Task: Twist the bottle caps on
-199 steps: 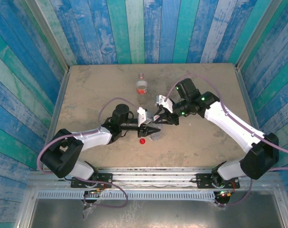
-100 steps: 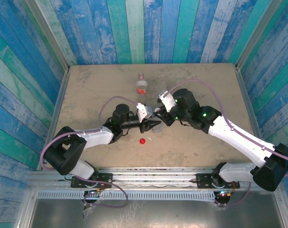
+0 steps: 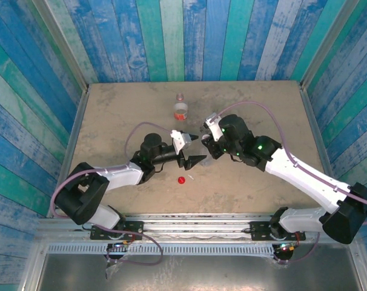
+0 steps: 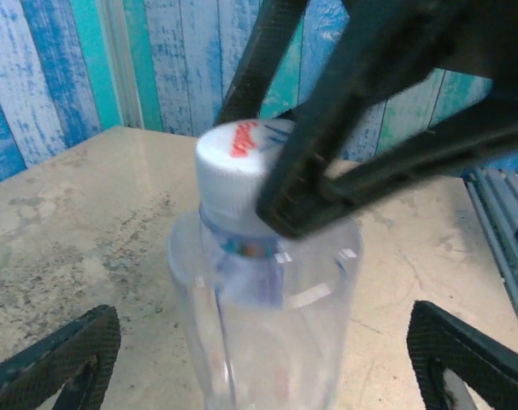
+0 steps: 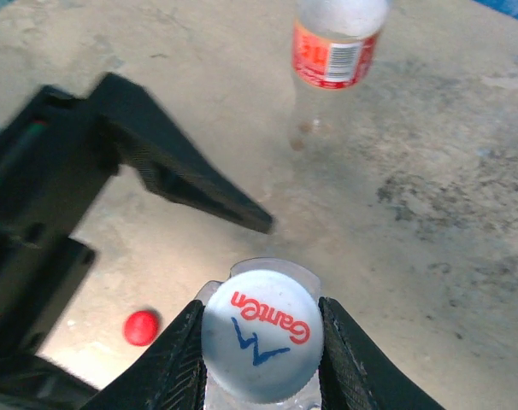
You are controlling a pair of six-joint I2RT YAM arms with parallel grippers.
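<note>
white cap sits on plain bottle, right hand pinching it | left hand spread around this bottle | red cap lying nearby, not done

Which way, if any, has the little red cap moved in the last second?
No. The red cap lies on the same spot, straight in line with the labelled bottle as before.

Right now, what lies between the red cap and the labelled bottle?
The left gripper: its open jaws sit between the red cap and the labelled bottle, visible in the top and right wrist views.
</note>
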